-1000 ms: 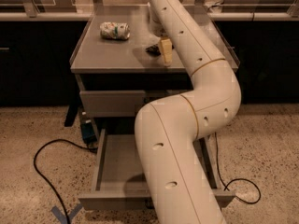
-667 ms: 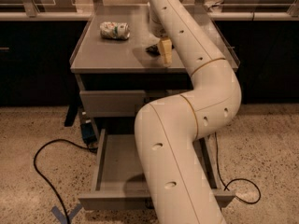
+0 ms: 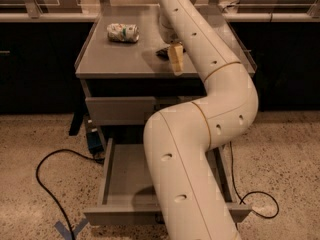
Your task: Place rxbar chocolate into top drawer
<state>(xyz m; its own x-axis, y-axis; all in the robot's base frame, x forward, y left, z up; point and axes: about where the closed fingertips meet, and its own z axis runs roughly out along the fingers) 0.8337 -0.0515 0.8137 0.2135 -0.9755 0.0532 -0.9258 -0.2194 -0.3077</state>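
My gripper (image 3: 173,58) sits low over the cabinet top (image 3: 115,61), right against the rxbar chocolate (image 3: 162,52); I cannot tell whether it has hold. I'd confirm a firm pinch, lift straight, clear the front edge, then lower into the top drawer (image 3: 125,179).

This looks like a lab or workroom where robots get tried out. A big white robot arm (image 3: 200,149) fills the middle, and its pincer (image 3: 173,59) hangs low over a plain grey metal table (image 3: 120,66). The floor (image 3: 40,129) is hard and speckled, like in a work building. A black cable (image 3: 42,184) lies loose on it, and a blue tape mark (image 3: 67,230) is stuck down near the front. Long dark counters (image 3: 35,59) with pale tops run along behind.
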